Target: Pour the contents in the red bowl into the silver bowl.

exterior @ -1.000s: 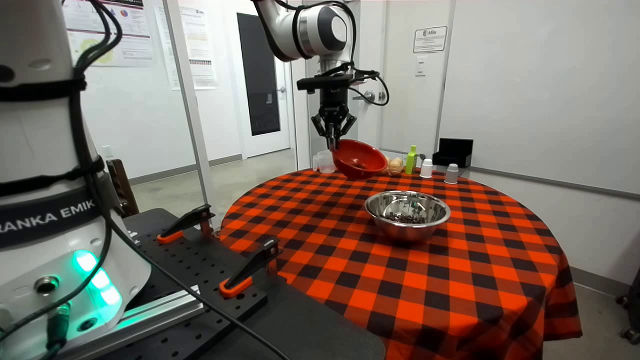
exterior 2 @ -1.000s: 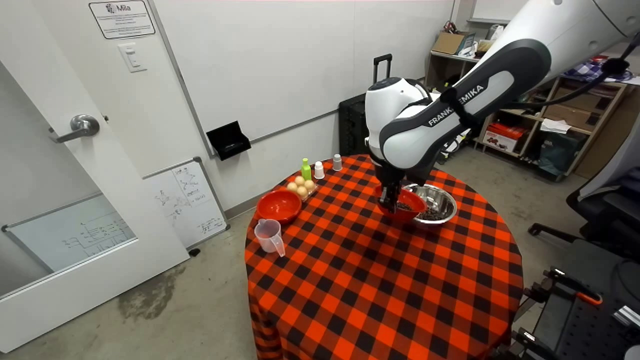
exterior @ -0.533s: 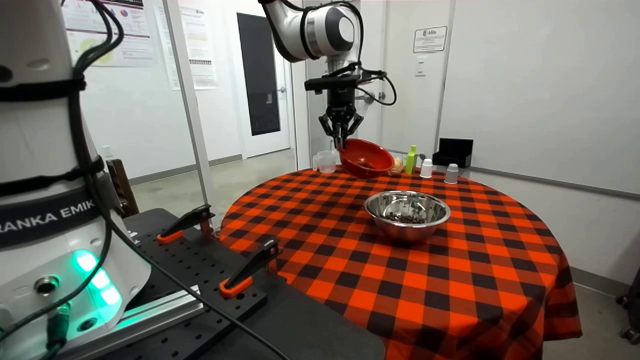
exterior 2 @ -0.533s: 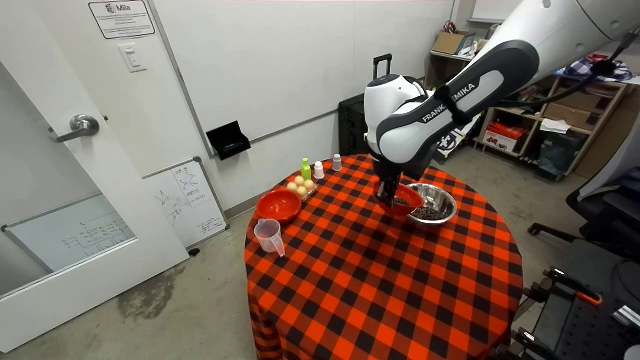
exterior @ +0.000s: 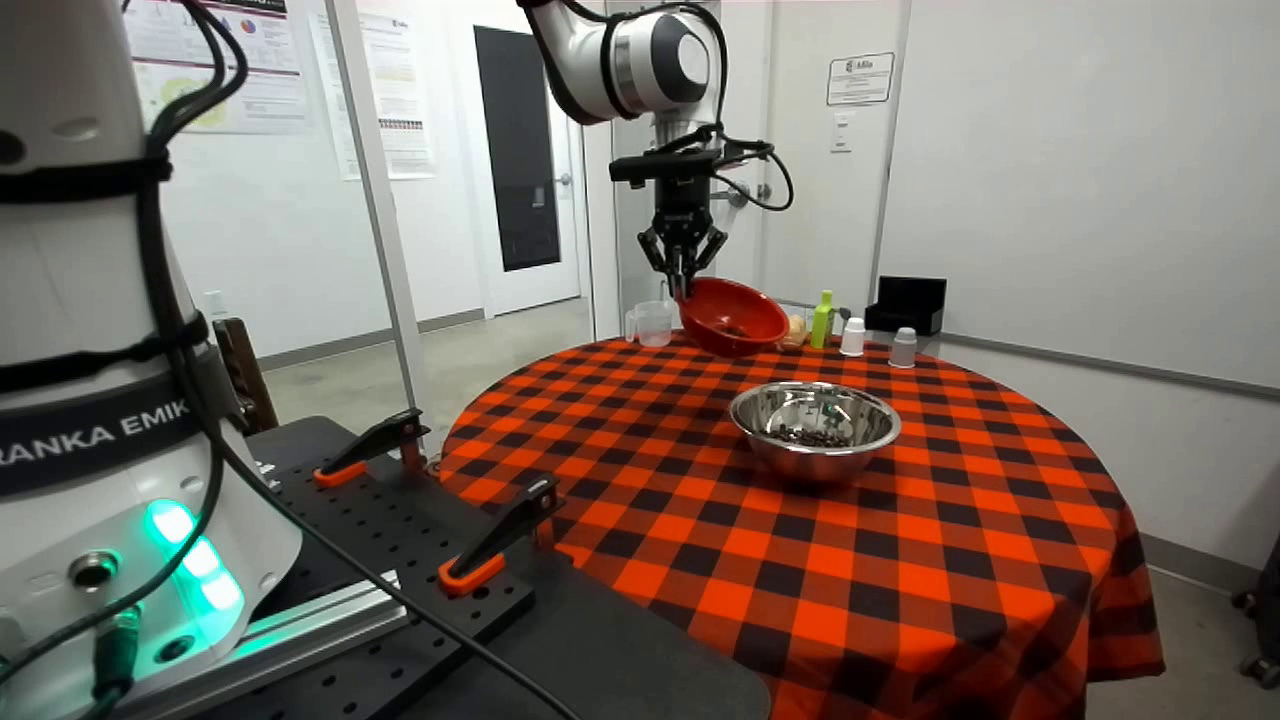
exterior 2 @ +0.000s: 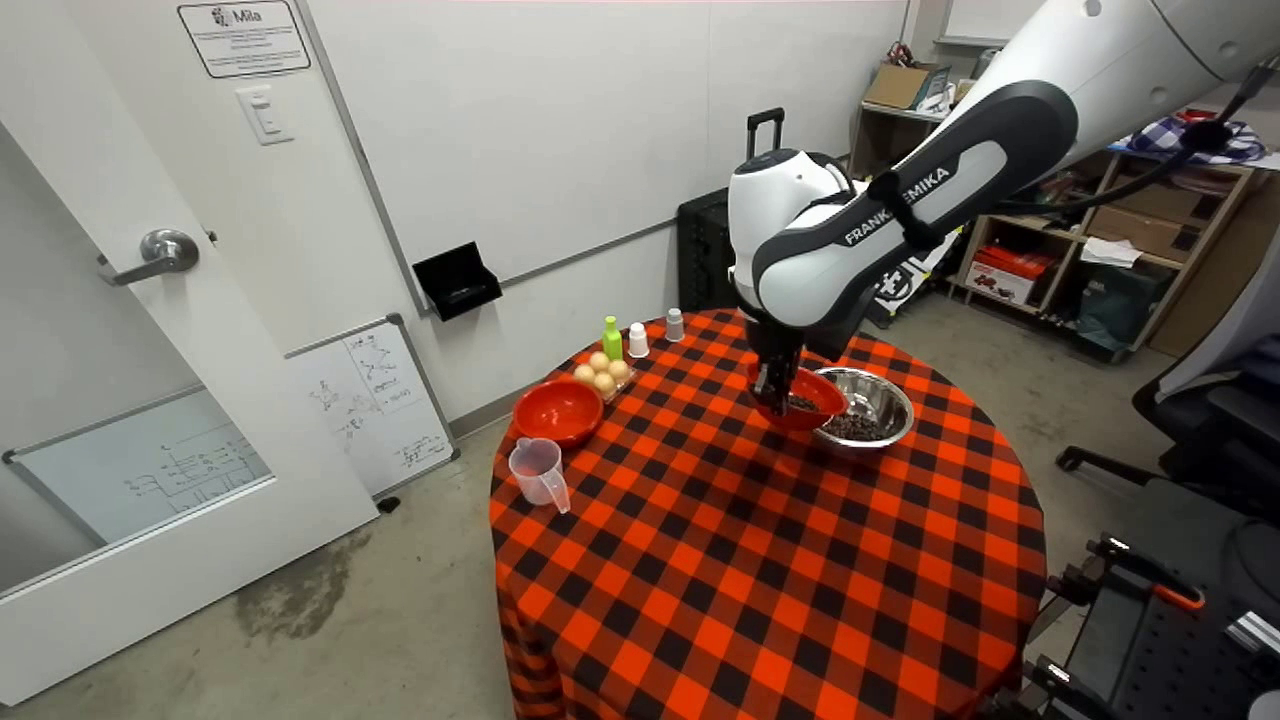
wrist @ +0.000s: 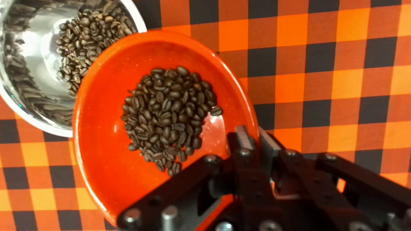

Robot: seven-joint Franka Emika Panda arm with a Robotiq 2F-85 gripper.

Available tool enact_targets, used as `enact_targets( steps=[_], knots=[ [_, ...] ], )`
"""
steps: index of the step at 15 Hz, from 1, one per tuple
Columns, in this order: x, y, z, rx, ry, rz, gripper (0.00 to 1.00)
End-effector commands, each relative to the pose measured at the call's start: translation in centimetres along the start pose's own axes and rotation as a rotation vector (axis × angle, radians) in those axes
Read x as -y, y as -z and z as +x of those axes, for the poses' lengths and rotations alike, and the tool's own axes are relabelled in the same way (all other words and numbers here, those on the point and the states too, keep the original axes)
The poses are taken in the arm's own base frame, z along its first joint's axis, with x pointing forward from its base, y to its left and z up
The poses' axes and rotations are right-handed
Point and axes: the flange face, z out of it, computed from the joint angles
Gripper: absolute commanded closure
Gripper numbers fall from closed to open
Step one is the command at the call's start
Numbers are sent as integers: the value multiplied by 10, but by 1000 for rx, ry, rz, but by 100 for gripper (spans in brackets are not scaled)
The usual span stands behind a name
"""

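Note:
My gripper (wrist: 252, 133) is shut on the rim of the red bowl (wrist: 99, 128), one finger inside the wall and one outside. Dark coffee beans (wrist: 170, 115) lie heaped in the red bowl. The red bowl (exterior: 745, 300) hangs above the table, tilted, its far rim from the gripper (exterior: 681, 290) lower. The silver bowl (exterior: 815, 465) stands on the table, lower than the red bowl and beside it. Beans (wrist: 83, 41) also lie in the silver bowl (wrist: 35, 57). In the wrist view, the red bowl's rim overlaps the silver bowl's edge and hides part of it.
A similar red bowl (exterior 2: 558, 413) stands on the checked table, with a clear measuring cup (exterior 2: 538, 472) beside it. Eggs (exterior 2: 603, 375), a green bottle (exterior 2: 612, 340), a white cup (exterior 2: 638, 342) and a grey cup (exterior 2: 675, 326) stand along the table's edge.
Between one second and half a second ago, the gripper and the held red bowl shifted slightly, rightward in an exterior view. Since then nothing has visibly moved.

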Motion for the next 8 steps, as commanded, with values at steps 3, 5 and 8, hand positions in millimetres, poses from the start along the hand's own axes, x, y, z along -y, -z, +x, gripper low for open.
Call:
enact_targets(
  steps=[3,5,8],
  knots=[
    [-23,7,-2,-48,-67,-16,98],
    [-40,8,-3,-66,-114,-27,98],
    [-62,10,-8,-69,-164,-9,98]
  ],
)
